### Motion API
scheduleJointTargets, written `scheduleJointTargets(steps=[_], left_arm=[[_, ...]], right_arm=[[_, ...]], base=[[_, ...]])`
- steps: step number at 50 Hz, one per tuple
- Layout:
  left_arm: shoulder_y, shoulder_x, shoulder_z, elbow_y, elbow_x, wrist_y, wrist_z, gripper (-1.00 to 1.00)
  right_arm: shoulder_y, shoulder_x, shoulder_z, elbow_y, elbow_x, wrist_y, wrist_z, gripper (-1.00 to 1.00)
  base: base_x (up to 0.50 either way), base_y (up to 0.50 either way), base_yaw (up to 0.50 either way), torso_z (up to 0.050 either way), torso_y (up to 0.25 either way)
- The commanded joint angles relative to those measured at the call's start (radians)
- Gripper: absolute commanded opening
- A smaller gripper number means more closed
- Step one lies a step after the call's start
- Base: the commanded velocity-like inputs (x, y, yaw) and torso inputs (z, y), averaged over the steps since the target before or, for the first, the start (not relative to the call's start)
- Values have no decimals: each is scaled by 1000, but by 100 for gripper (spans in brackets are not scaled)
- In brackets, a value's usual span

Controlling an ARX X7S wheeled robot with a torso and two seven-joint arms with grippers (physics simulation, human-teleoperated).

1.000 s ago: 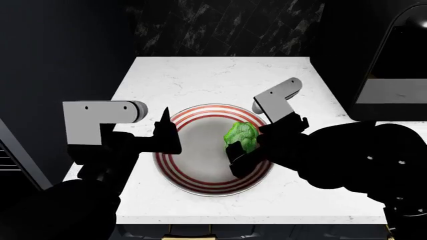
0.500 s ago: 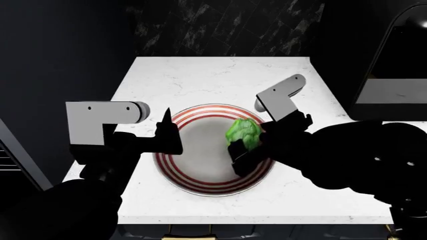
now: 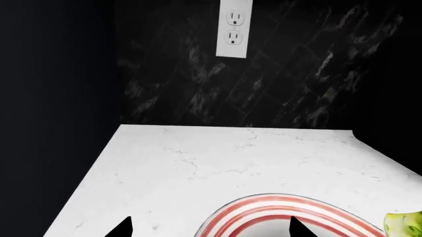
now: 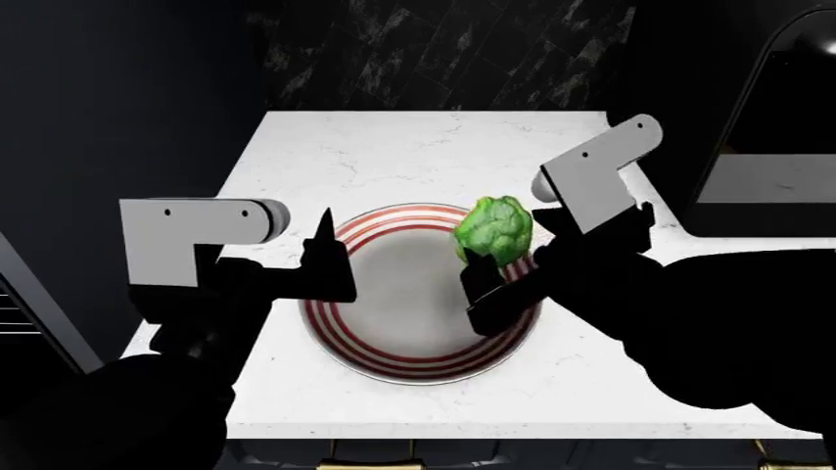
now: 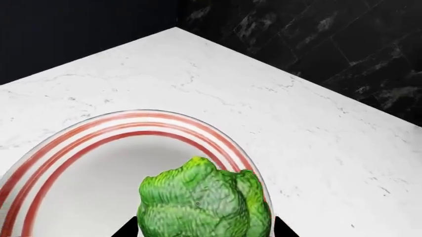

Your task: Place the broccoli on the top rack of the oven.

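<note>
I judge the broccoli (image 4: 494,228) to be light, a little soft and bumpy, so it can turn or slip if squeezed at its edge; the best hold is across its thick middle. It is bright green and roundish, with a lumpy surface. It sits between the jaws of my right gripper (image 4: 499,262), closed on its lower part, above the far right rim of the red-striped plate (image 4: 392,358). My left gripper (image 4: 327,257) hangs beside the plate with nothing in it, jaws apart. The plate rests on the white counter (image 4: 392,147).

Right gripper (image 4: 503,262) raised, jaws clamped, left gripper (image 4: 320,257) hovering
</note>
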State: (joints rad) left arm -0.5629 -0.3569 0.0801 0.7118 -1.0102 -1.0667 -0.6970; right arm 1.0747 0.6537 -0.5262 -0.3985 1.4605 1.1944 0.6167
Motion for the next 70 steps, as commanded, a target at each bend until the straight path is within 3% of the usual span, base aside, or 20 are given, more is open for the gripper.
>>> scheduleJointTargets(steps=[1,23,70], left_arm=[[-4,-8,-9,17,-21,-2,-12,100],[-5,-18,-9,38,-33,9,-27,100],[-12,-28,13,29,-42,29,-42,100]], right_arm=[[-47,49,83,-146,64,-46,106,-100],[-139,77,145,-261,45,-140,161,-100],[-136,117,145,-286,53,-144,195,-100]], base=[[0,0,0,0,0],[0,0,0,0,0],[-258,0,0,0,0]])
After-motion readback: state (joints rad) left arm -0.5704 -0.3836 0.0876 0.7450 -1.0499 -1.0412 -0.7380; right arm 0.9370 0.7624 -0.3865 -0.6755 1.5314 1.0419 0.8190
